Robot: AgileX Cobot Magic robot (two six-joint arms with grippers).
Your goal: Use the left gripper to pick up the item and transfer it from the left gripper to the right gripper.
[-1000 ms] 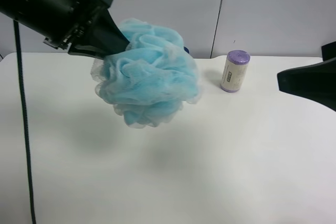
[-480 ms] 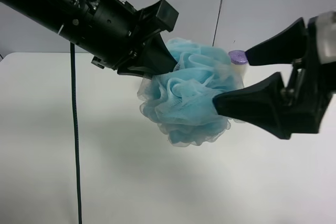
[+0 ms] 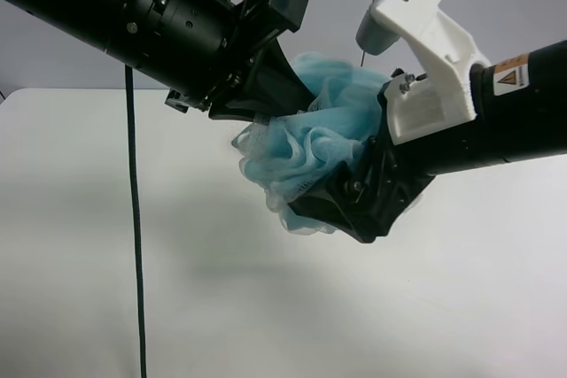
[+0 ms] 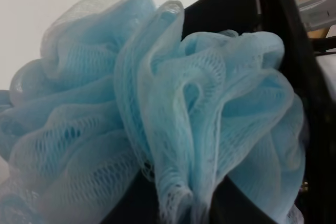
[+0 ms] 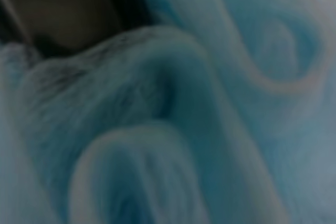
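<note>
Netting, soft and light blue, makes up the puff ball [image 3: 306, 143]; it is up in the air above the white table [image 3: 177, 298] and does not touch it; it sits right between my two grippers, and both of them touch it; my left gripper [image 3: 276, 111] is the all-black one, coming in from the high camera's left side; its wedge fingers go down into the top of the puff ball, and their tips are hidden in the ruffles; it is squeezed closed on the puff ball and holds it; in my left wrist camera the puff ball [image 4: 157, 103] fills almost the whole picture, and I see the little holes in the mesh; a black finger [image 4: 128, 205] peeks out under the folds there; my right gripper [image 3: 344, 205] comes in from the other side; it has a white bracket [image 3: 425, 33] on top and a small orange and white warning label [image 3: 511, 74] on its arm; its black fingers are around the lower side of the puff ball, with netting bunched against them; I cannot tell if they are pressed closed or apart; my right wrist camera is so close that the puff ball [image 5: 210, 103] is only a blue blur, with a dark shape [image 5: 63, 9] in one corner; a black cable [image 3: 136, 245] hangs straight down from my left arm, in front of the table.
</note>
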